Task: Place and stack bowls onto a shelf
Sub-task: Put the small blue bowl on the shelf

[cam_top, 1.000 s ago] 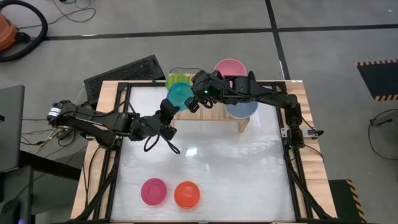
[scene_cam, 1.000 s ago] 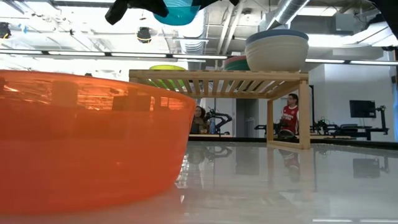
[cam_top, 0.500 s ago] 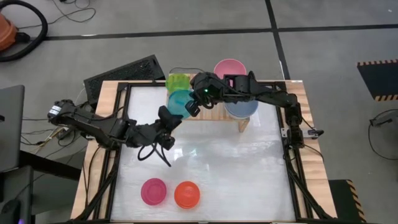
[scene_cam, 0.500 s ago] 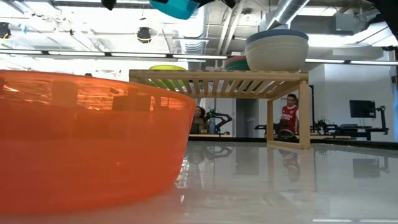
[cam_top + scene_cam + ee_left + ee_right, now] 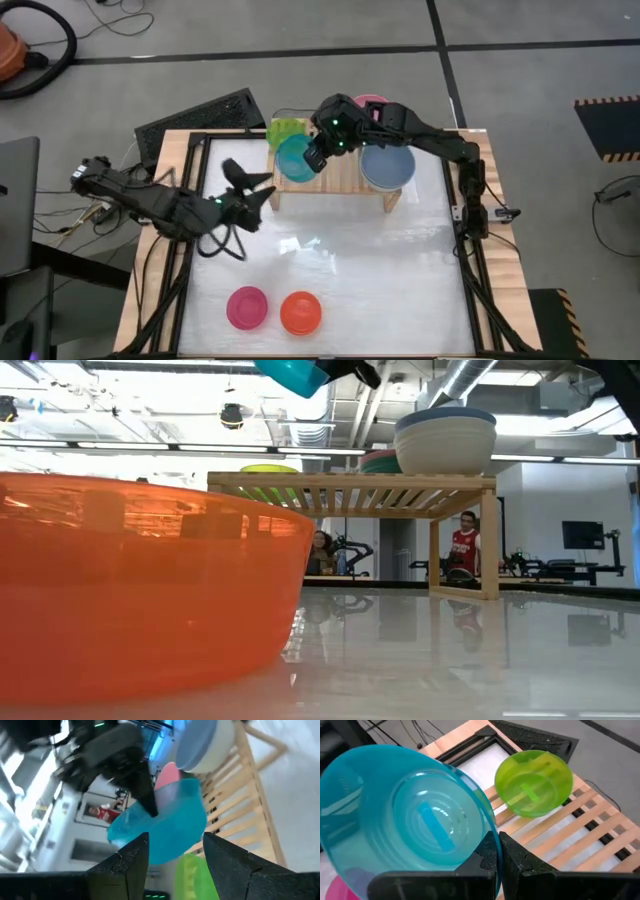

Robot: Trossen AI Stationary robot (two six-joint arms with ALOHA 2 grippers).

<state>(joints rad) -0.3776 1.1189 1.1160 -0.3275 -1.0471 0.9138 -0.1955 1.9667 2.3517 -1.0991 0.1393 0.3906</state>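
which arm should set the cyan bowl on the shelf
Right. Its gripper is shut on the cyan bowl above the shelf; the left gripper is open, off the bowl.

My arms are black, jointed and boxy, trailing loose black cables. A green light glows on my right wrist (image 5: 337, 124), and a fainter one on my left (image 5: 218, 201). My left fingers (image 5: 129, 861) are dark, angular wedges; my right fingers (image 5: 512, 859) the same, matt black.
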